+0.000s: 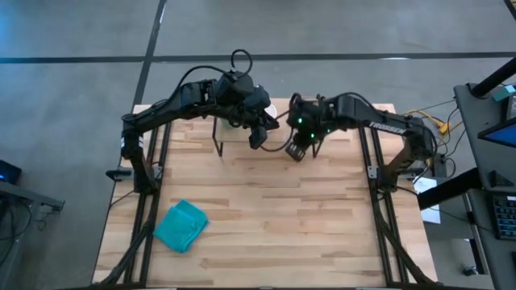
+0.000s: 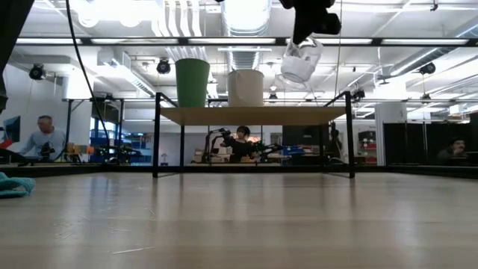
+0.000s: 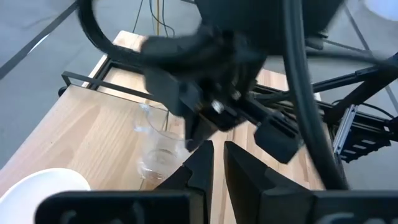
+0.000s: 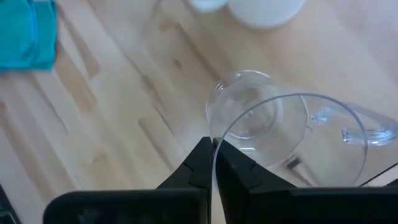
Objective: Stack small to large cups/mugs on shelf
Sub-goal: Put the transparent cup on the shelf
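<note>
On the shelf [image 2: 254, 114], the green cup [image 2: 193, 82] stands at its left and the white mug [image 2: 245, 87] at its middle, both upright on their bases. The clear glass [image 2: 299, 66] hangs tilted in the air above the shelf's right part, just right of the mug, held by my right gripper [image 4: 214, 165], which is shut on it. My left gripper [image 3: 218, 168] hovers shut over the shelf beside the mug [image 3: 43, 186], facing the glass [image 3: 158, 149] and touching nothing. My right gripper pinches the clear glass by its rim [image 4: 219, 138], one finger inside the mouth and one outside. The fingers come from above, pointing down. The glass is lifted clear of the shelf and hangs tilted below the fingers, its base [image 4: 255, 118] away from the wrist camera.
A teal folded cloth [image 1: 181, 225] lies on the table's near left part. Both arms crowd the far middle of the table over the shelf. Thin black shelf legs [image 2: 156, 134] stand at its corners. People show in the room behind the table.
</note>
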